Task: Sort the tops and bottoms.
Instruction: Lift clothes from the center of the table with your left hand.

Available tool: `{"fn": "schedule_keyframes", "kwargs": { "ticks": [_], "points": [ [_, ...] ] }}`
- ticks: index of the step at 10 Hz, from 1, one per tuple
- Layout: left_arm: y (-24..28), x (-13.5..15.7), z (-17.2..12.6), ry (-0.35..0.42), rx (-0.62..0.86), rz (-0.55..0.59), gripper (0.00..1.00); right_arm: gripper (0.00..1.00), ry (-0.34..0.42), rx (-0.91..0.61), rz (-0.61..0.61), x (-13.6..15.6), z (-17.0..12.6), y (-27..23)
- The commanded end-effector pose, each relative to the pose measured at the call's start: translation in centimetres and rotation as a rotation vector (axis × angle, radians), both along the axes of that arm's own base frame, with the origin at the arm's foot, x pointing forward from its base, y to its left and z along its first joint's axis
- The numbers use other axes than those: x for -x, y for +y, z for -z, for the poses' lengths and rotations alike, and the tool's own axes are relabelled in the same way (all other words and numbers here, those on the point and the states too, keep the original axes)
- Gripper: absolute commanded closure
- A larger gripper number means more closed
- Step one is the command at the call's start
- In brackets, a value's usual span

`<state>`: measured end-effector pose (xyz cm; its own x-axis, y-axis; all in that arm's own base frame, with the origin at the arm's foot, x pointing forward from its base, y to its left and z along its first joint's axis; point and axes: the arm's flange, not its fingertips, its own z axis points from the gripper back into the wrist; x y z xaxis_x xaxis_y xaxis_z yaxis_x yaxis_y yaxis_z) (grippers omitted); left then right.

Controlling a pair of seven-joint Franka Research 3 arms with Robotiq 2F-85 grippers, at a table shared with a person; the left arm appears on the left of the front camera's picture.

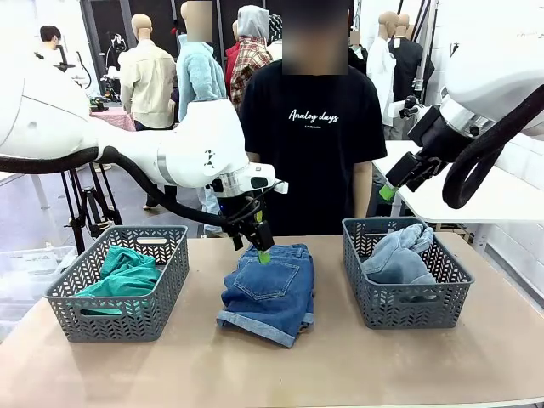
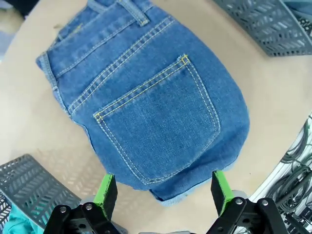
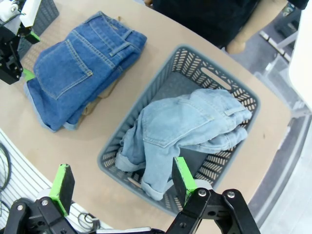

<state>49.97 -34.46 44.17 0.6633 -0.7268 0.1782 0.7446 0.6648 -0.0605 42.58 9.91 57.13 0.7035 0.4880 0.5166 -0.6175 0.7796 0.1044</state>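
Well, our left gripper [image 2: 163,194], jaws apart, hangs over the folded dark shorts [image 2: 151,92] mid-table. We fear a pinch may drag up the tan top [image 3: 100,101] tucked beneath, or the stiff stitched denim may unfold. Farther off, soft pale shorts [image 3: 185,126] slump in a grey lattice basket [image 3: 192,61] below our right gripper [image 3: 122,183], jaws likewise apart.

Mid-blue denim shorts [image 1: 270,289], folded flat on the table [image 1: 340,365] between the two baskets, back pocket up with yellow stitching, cuffed hems toward the near edge, a sliver of tan top [image 3: 97,101] peeking out from beneath. Pale light-blue shorts [image 1: 398,255], crumpled in a heap inside the right grey basket [image 1: 408,310], one cuffed leg draped toward a corner. Teal-green shirt [image 1: 126,270], bunched loosely in the left grey basket [image 1: 161,285].
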Motion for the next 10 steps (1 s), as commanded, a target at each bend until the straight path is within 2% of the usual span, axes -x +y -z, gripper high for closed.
{"fn": "schedule_keyframes", "kwargs": {
  "ticks": [1,2,3,5,6,8,10],
  "points": [
    [0.1,0.5,-0.3,0.009,0.006,0.02,0.0,0.0,0.008,0.016,0.015,0.2,0.1,0.1],
    [0.0,0.0,0.0,0.0,0.0,0.0,0.0,0.0,0.008,0.016,0.015,0.2,0.1,0.1],
    [0.8,0.8,-0.8,0.006,-0.006,-0.013,0.0,0.0,0.008,0.016,0.015,0.2,0.1,0.1],
    [-1.3,1.8,0.3,-0.138,0.008,0.046,0.0,0.0,0.008,0.016,0.015,0.2,0.1,0.1],
    [-2.4,1.9,1.5,-0.171,-0.013,0.113,0.0,0.0,0.008,0.016,0.015,0.2,0.1,0.1],
    [-3.3,1.2,3.1,-0.145,-0.048,0.162,0.0,0.0,0.008,0.016,0.015,0.2,0.1,0.1],
    [-3.3,0.2,4.2,-0.142,-0.085,0.16,0.0,0.0,0.008,0.016,0.015,0.2,0.1,0.1]
  ]
}}
